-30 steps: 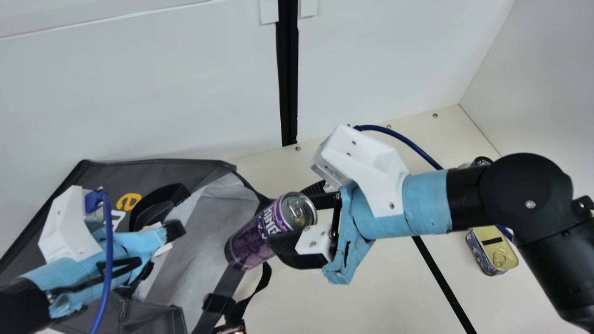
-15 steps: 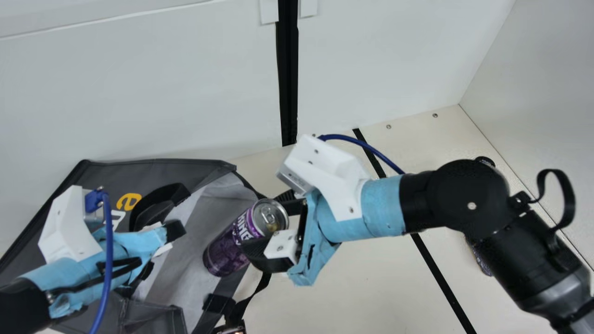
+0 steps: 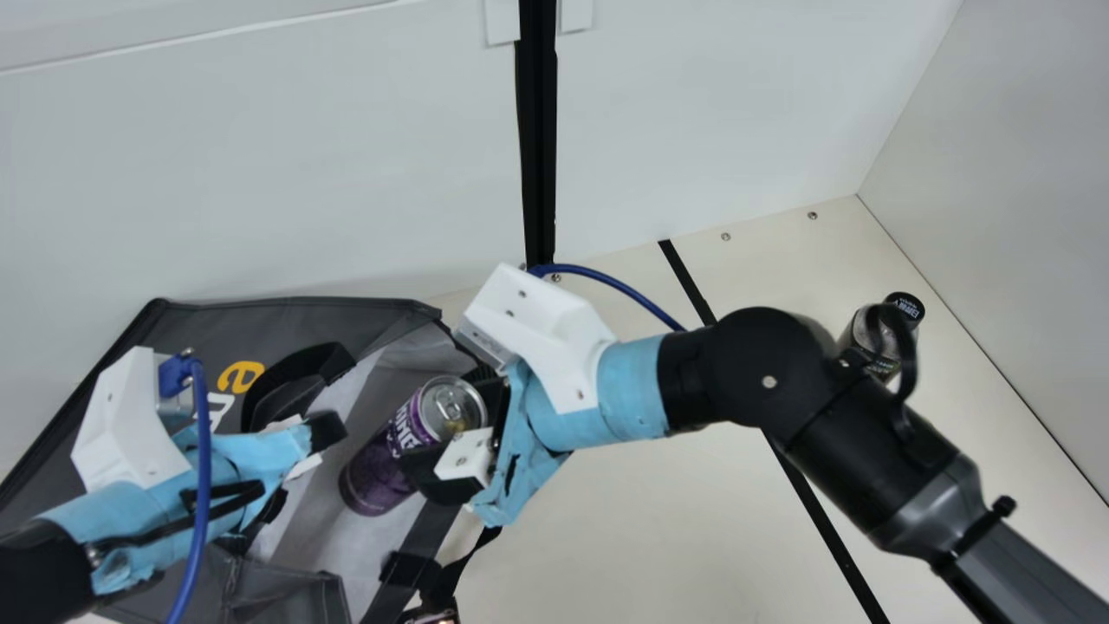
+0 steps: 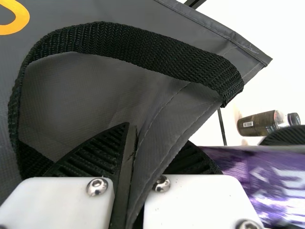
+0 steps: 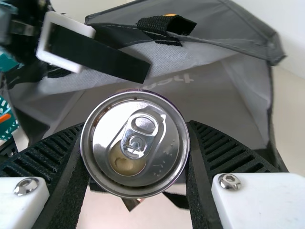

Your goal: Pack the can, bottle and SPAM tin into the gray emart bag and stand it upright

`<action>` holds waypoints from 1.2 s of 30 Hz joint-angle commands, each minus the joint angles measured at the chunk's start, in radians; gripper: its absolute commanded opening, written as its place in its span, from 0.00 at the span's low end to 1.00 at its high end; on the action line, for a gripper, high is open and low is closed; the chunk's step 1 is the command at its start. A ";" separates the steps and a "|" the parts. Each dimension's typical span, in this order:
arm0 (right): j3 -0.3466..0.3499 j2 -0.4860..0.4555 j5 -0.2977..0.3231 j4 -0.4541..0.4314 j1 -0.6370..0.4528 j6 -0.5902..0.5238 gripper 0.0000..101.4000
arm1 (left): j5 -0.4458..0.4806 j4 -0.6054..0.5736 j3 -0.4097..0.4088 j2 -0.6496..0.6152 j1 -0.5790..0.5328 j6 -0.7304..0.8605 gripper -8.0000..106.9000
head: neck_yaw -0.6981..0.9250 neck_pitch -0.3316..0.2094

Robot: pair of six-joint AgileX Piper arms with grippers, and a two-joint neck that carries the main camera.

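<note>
In the main view my left gripper [image 3: 322, 433] is at the rim of the gray bag [image 3: 286, 321], which lies on its side with its mouth toward the right. The left wrist view has my left gripper [image 4: 155, 148] shut on a fold of the bag's rim [image 4: 174, 112], beside a black handle. My right gripper [image 3: 455, 429] holds the purple can [image 3: 372, 472] tilted, its lower end over the bag's pale lining. Up close, the can's lid [image 5: 136, 143] sits between both fingers of my right gripper [image 5: 136, 150]. The bottle [image 3: 871, 334] is at the far right, partly behind the right arm.
White walls [image 3: 346, 173] stand behind and at the right of the table [image 3: 658, 520]. Black straps [image 3: 411, 568] trail from the bag's mouth at the front. A teal perforated item [image 5: 7, 121] is at one edge of the right wrist view.
My right arm has moved left, carrying the can from beside the bag's mouth to over its lining. The left arm and the bag have kept still.
</note>
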 commanded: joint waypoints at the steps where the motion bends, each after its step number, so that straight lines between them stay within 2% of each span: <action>1: 0.005 0.012 -0.022 0.007 0.012 -0.006 0.00 | 0.000 0.000 0.000 0.000 0.000 0.000 0.00 | -0.001 -0.023; 19: 0.048 0.151 -0.182 0.098 0.105 -0.077 0.00 | 0.000 0.000 0.000 0.000 0.000 0.000 0.00 | -0.001 -0.023; 36: 0.040 0.262 -0.250 0.146 0.124 -0.128 0.00 | 0.000 0.000 0.000 0.000 0.000 0.000 0.00 | -0.001 -0.023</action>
